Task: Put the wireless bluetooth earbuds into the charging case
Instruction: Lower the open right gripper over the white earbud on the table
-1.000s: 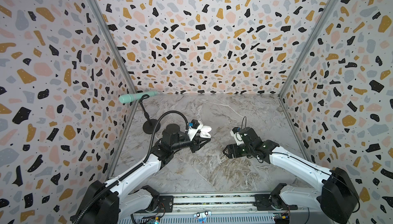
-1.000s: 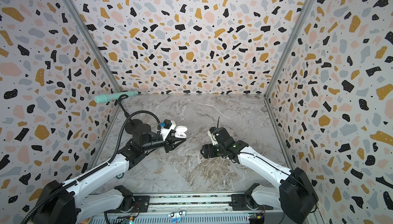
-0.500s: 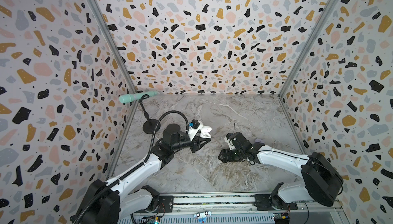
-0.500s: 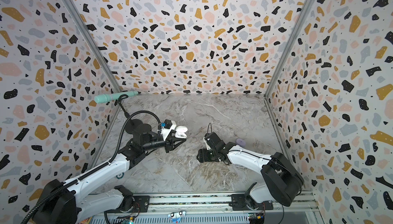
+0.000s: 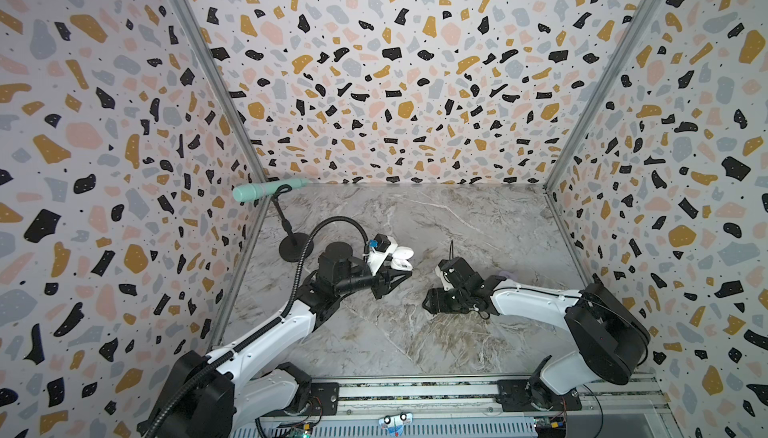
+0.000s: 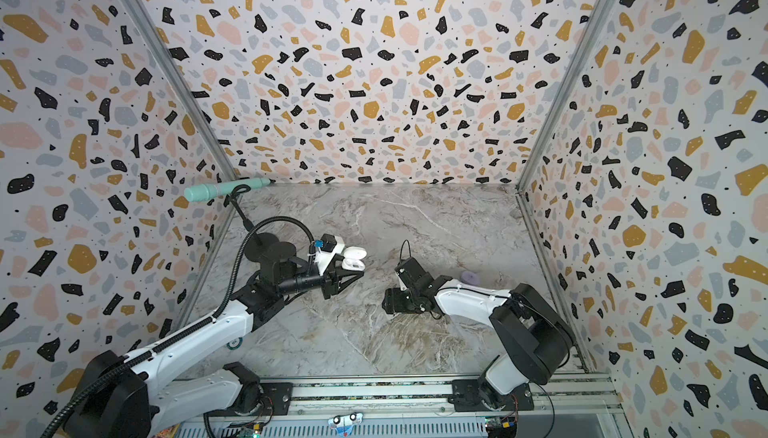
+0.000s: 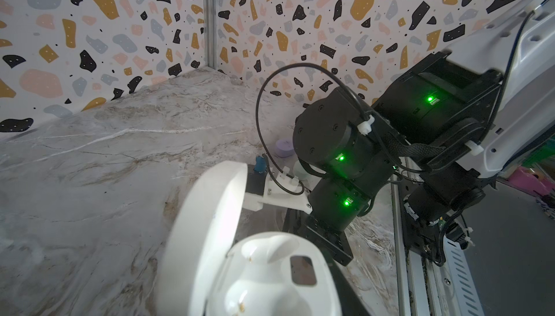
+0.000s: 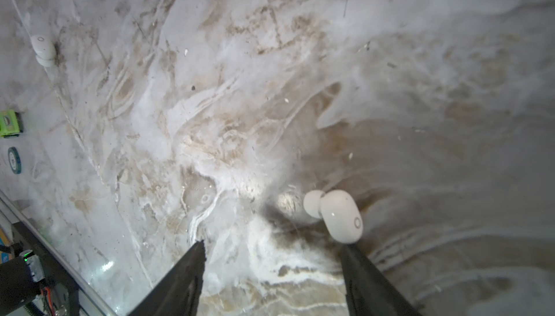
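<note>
My left gripper (image 5: 397,278) is shut on the white charging case (image 5: 401,260) and holds it above the table with the lid (image 7: 207,221) swung open. The case's moulded wells (image 7: 264,272) show in the left wrist view. My right gripper (image 8: 273,244) is open and points down at the marble table (image 5: 478,223). In the right wrist view a white earbud (image 8: 338,215) lies just off the tip of one finger (image 8: 365,278), not between the jaws. A second white earbud (image 8: 43,49) lies further away on the table. In both top views the right gripper (image 6: 392,300) hides the nearer earbud.
A lavender case (image 6: 470,277) lies behind my right arm, with a pale green one (image 7: 298,170) next to it. A teal microphone (image 5: 270,190) on a black stand (image 5: 293,248) is at the back left. Patterned walls enclose three sides; a metal rail (image 5: 415,390) runs along the front.
My right arm has swung left and towards the front, dropping lower over the table, and its jaws have narrowed a little. The left arm and the case have not moved.
</note>
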`<state>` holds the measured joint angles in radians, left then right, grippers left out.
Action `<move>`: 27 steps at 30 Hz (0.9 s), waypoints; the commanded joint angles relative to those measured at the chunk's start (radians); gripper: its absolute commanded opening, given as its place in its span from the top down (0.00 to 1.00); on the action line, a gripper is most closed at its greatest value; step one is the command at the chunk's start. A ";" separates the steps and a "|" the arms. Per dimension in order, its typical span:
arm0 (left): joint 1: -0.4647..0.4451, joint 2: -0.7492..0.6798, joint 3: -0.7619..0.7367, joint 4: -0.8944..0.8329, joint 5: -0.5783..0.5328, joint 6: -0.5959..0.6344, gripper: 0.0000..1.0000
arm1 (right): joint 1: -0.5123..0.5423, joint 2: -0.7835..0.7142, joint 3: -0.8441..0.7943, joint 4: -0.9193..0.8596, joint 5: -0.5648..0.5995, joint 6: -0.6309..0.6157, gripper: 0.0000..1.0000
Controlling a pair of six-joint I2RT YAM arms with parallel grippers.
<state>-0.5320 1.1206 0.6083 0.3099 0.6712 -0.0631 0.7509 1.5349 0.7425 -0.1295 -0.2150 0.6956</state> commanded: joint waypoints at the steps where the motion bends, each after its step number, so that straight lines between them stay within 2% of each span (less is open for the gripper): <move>1: 0.005 -0.010 0.011 0.018 0.011 0.017 0.87 | -0.007 0.022 0.041 -0.014 0.024 0.002 0.28; 11: 0.006 -0.001 0.018 0.006 0.017 0.026 0.88 | -0.012 0.112 0.129 -0.065 0.057 -0.031 0.29; 27: 0.005 -0.013 0.015 -0.001 0.014 0.030 0.88 | -0.044 0.139 0.169 -0.078 0.071 -0.046 0.31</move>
<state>-0.5320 1.1206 0.6083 0.2924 0.6716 -0.0410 0.7124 1.6539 0.8764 -0.1650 -0.1635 0.6670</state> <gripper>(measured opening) 0.431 0.696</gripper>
